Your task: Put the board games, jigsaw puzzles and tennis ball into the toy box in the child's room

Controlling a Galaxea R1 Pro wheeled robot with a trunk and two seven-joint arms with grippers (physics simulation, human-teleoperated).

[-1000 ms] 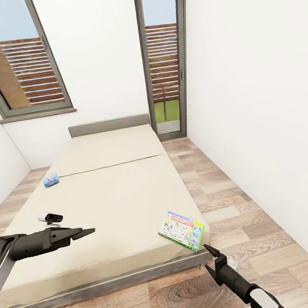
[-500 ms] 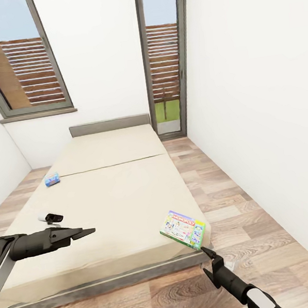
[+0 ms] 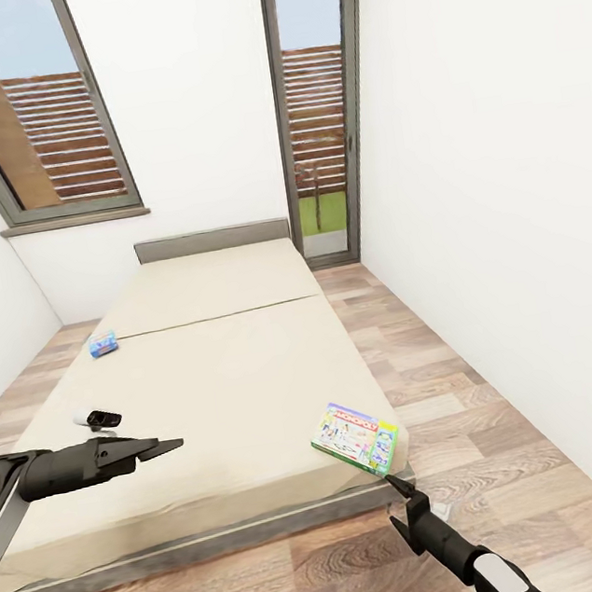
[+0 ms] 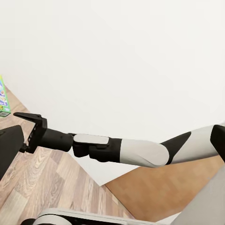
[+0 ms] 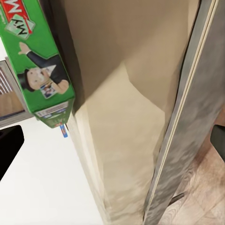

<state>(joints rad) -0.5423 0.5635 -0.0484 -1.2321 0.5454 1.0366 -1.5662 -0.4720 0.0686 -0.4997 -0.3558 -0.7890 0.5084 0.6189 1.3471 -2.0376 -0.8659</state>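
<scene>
The green-and-white board game (image 3: 355, 436) lies on the bed's (image 3: 214, 383) lower-right corner, the small blue game (image 3: 103, 344) at centre left. The right gripper (image 3: 396, 491), open, hangs just below the green box. The left gripper (image 3: 161, 444), at lower left, is open.

Wood-plank floor (image 3: 462, 404), white walls (image 3: 494, 165), lg window (image 3: 35, 116) w/ grey frame; narrow glass door (image 3: 313, 115), slatted fence outside

Left arm reaches in level from the side, its gripper (image 3: 162, 444) pointing across toward the right with the dark fingers spread wide apart. Right arm rises from below, white forearm, black wrist, its gripper (image 3: 403, 488) aimed up and forward; from the left wrist view that gripper (image 4: 27, 123) shows fingers spread apart.
</scene>
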